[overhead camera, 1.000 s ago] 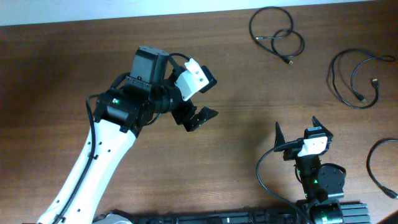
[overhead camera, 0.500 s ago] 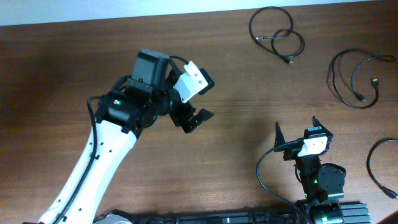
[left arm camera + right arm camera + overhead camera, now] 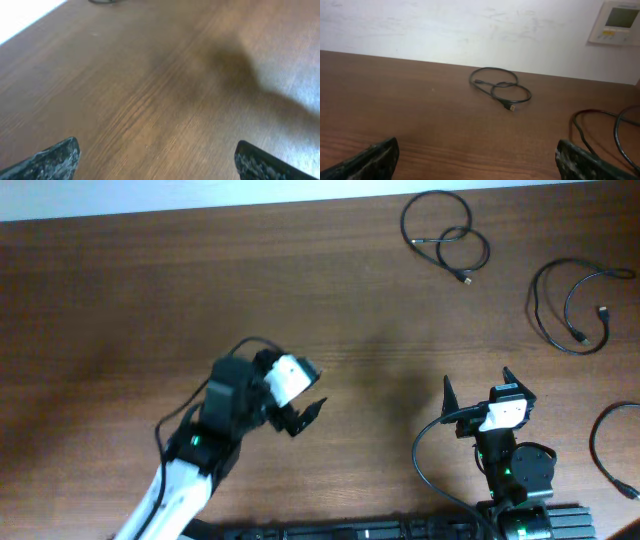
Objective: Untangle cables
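Three separate cables lie on the brown table (image 3: 120, 300) as loose black loops: one at the far middle (image 3: 447, 235), one at the far right (image 3: 533, 300), one at the right edge (image 3: 594, 442). My left gripper (image 3: 303, 416) hangs open over bare wood left of centre, far from all of them. It holds nothing, as the left wrist view shows (image 3: 156, 152). My right gripper (image 3: 478, 386) stands open near the front edge, empty (image 3: 477, 150). Its camera sees the far-middle cable (image 3: 492, 90) lying ahead and part of another cable (image 3: 574, 120) at the right.
A white wall (image 3: 445, 25) rises behind the table's far edge, with a small wall panel (image 3: 618, 21) at the upper right. Both arm bases sit along the front edge.
My left arm has drawn back toward the front edge, its open gripper moving down and slightly left over bare wood. The right arm and the cables have not moved.
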Motion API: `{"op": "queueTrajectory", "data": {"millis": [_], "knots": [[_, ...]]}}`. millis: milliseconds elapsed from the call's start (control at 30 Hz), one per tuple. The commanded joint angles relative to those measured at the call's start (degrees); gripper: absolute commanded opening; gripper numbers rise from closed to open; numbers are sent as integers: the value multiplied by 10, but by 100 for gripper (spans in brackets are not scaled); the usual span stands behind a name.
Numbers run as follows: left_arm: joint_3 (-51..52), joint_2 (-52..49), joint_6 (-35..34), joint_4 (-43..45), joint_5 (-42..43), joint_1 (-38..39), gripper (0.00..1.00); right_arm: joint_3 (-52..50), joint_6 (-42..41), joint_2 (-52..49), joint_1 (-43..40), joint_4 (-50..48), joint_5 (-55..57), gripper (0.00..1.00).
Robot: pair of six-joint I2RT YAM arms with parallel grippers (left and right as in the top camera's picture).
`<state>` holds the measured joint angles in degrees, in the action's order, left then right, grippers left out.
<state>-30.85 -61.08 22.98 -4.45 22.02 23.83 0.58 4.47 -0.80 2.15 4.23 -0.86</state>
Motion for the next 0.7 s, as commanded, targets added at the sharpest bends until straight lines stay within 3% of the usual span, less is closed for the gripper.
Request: {"op": "queueTrajectory", "data": {"millis": [0,300,600,667], "knots": [[95,80,-54,68,0,-23,99,-2,-4,6,-3,3,7,99],[209,299,-56,120,-43,-68,99,-3,-4,6,-3,3,7,98],[302,404,-56,254,-56,-106,99,-3,-4,6,-3,3,7,99],[303,426,-58,238,-58,-110,99,-3,-4,6,-3,3,7,99]]}}
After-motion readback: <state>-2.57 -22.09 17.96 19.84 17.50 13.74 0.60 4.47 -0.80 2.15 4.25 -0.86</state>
